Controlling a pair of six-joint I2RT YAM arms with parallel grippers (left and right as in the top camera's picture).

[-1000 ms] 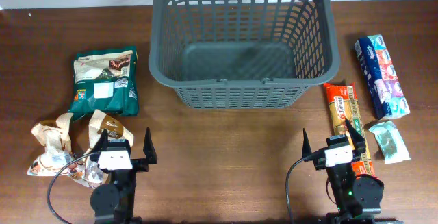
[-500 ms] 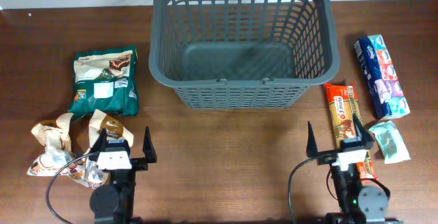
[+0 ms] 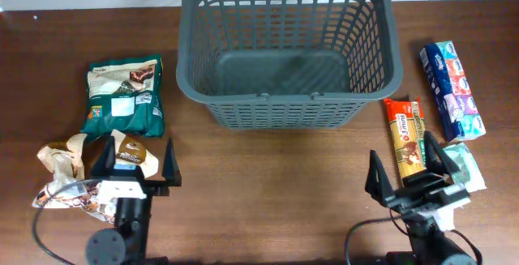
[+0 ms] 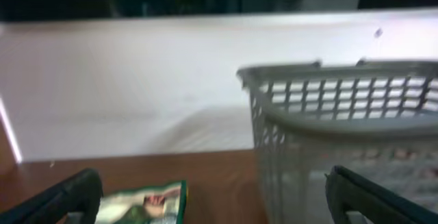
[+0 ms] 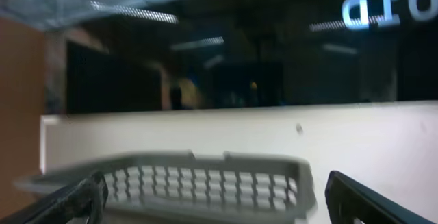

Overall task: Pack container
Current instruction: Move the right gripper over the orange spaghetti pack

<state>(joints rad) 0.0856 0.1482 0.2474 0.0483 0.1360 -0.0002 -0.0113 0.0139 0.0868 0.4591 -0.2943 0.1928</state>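
Basket [image 3: 284,113] sits top ctr of the overhead view, upright on the brown table [image 3: 268,184], mouth facing straight up, nothing inside. Its long axis runs left-right across the frame, and one long wall faces both arms. In the left wrist view it fills the right side [image 4: 342,114]. In the right wrist view only its top shows, low ctr [image 5: 205,172].

Left claw [image 3: 136,164], bottom left, is spread wide and holds nothing. It's high above the table, near the brown crumpled snack packs [image 3: 61,176] only as seen from overhead, w/ a green snack bag [image 3: 123,96] just above them. Right claw [image 3: 403,160], bottom right, is also spread and empty, and it sits skewed. Both fingers are high above the level of the long orange snack pack [image 3: 404,127]. A pale teal packet [image 3: 464,166] and a blue tissue multipack [image 3: 451,89] lie beside that.

What could go wrong, IMO:
- The orange pack is long and thin, so a pinch near one end prob. lets it droop and catch the rim on the way over.
- The teal packet lies so near that a skewed close might snag both.
- The crinkly brown wrappers could slip out or drag a neighbour.
- The basket looks light, so a knock on its wall could shove it.
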